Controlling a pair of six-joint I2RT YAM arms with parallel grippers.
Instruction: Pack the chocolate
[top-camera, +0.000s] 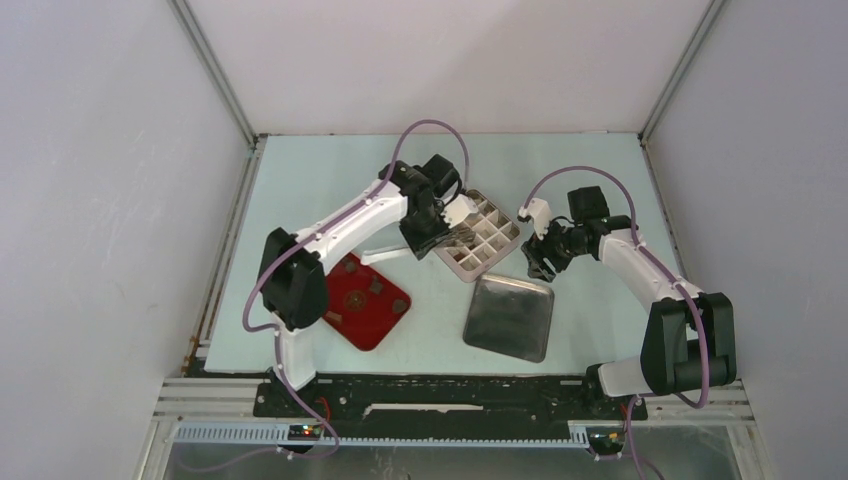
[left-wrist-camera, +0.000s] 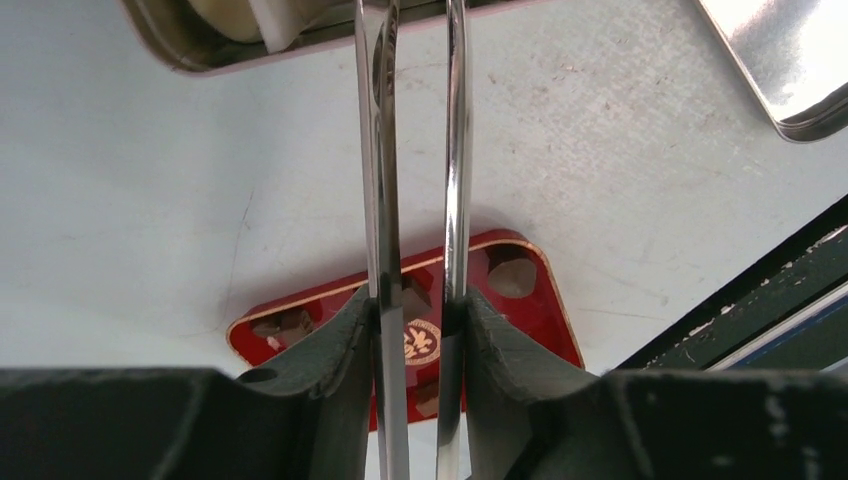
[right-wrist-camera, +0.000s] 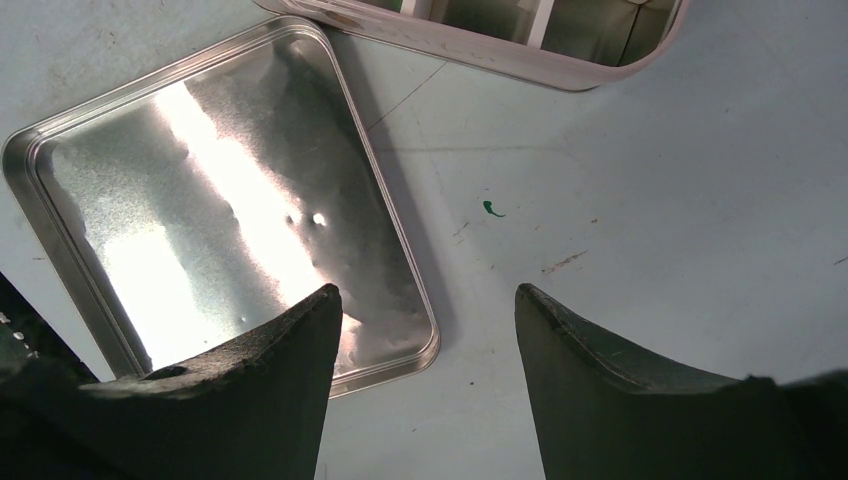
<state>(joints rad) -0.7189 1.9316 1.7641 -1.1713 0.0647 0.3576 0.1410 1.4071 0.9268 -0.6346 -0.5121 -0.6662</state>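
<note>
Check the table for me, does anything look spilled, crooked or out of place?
Nothing looks spilled. The tin lid lies on the table, one corner up against the divided box, and skewed relative to it. A small green fleck marks the table beside the lid.

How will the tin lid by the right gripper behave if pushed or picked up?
The tin lid looks thin and shiny: probably light, stiff, yet dentable. Flat on the smooth table, it would likely slide rather than tip. Its low rim gives the open right gripper little purchase, so it may slip.
</note>
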